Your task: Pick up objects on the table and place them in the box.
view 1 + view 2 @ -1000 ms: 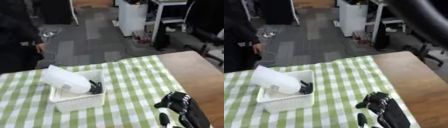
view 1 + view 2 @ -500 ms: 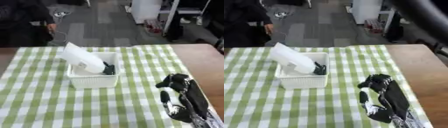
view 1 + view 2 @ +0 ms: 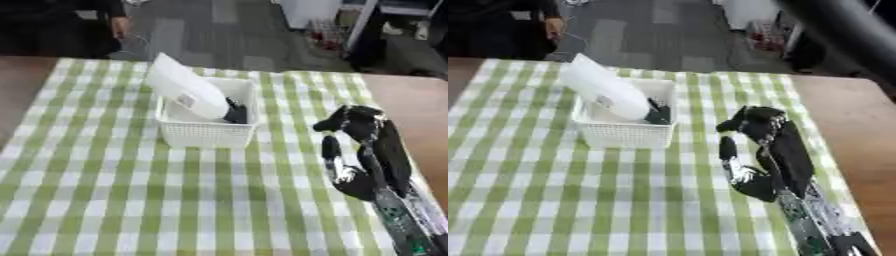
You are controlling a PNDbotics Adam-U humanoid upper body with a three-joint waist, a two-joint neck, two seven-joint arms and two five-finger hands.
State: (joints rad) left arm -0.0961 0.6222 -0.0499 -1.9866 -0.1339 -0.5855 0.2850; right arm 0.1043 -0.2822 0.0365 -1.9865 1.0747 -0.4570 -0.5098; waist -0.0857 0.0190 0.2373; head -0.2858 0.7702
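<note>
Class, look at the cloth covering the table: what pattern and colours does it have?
The tablecloth is a green and white check, clearest in the left eye view.

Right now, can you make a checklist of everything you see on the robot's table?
Surface: green and white checked cloth over a wooden table.
Job's things: white basket holding a white bottle, leaning, and a dark thing.
Clutter: nothing seen.
Hands: right hand over the cloth beside the basket, fingers curled, holding nothing; left hand not seen.
Cables: nothing seen on the table.
Surroundings: grey floor, furniture beyond.
</note>
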